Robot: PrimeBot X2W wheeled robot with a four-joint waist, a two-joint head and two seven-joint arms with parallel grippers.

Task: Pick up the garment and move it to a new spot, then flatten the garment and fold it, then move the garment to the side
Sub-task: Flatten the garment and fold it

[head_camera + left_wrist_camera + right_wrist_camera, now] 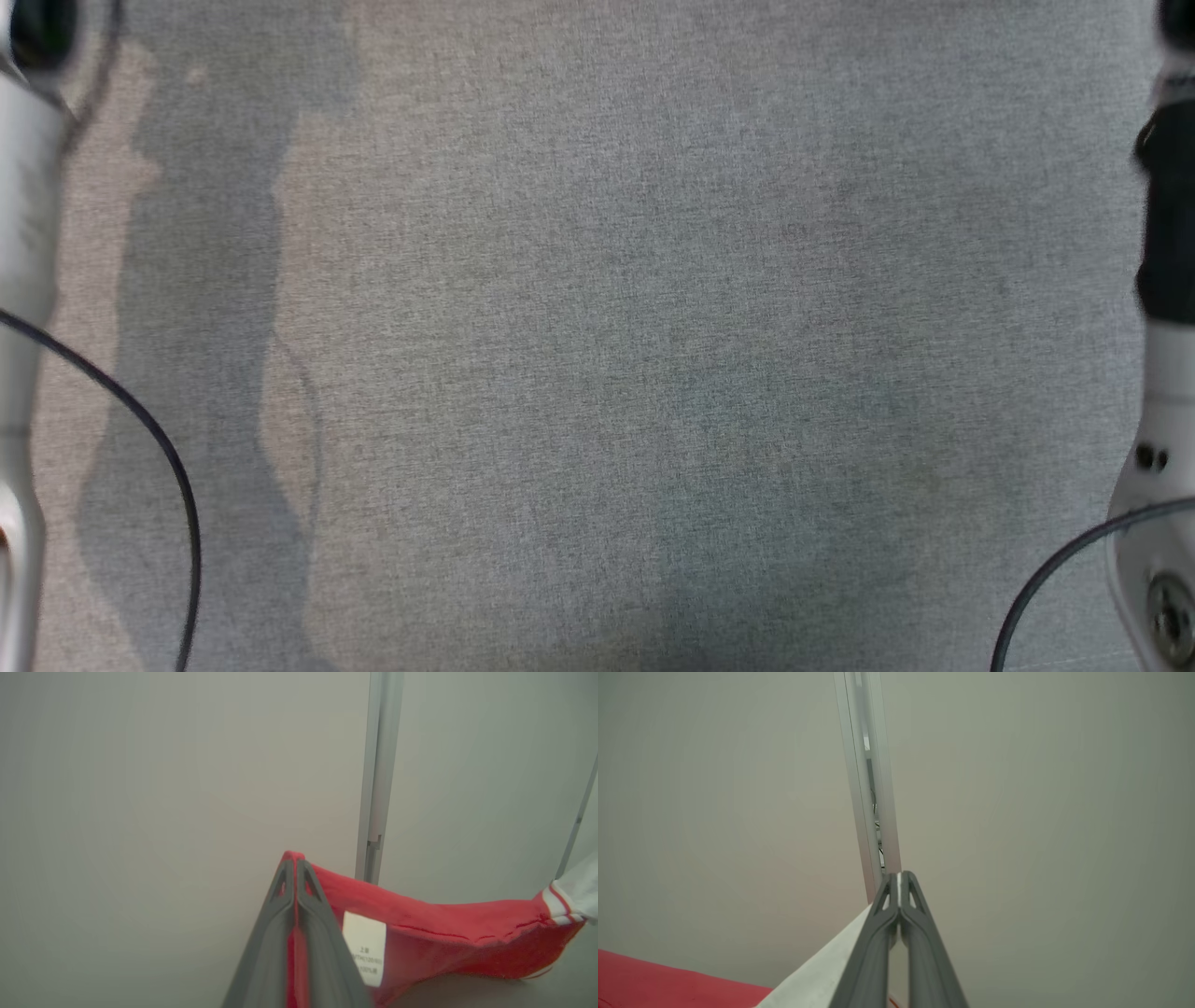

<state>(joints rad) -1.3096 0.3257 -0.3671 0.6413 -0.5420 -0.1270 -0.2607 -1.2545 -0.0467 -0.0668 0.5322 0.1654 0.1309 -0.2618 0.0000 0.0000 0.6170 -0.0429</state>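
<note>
The garment [448, 938] is red with white striped trim and a white label, and it hangs stretched in the air before a pale wall. My left gripper [295, 862] is shut on its red edge, the cloth pinched between the dark fingers. In the right wrist view my right gripper [899, 876] is shut on a white part of the garment [822, 970], with the red body showing at the lower left. The head view catches my pale left forearm [23, 243] and right forearm [1162, 392] at its side edges, over a grey cloth-covered table [597, 355].
A grey aluminium post [378, 774] runs up the pale wall behind the garment, and the same kind of post [868, 788] stands behind the right gripper. Dark cables [140, 420] loop beside both forearms. Arm shadows lie on the table's left part.
</note>
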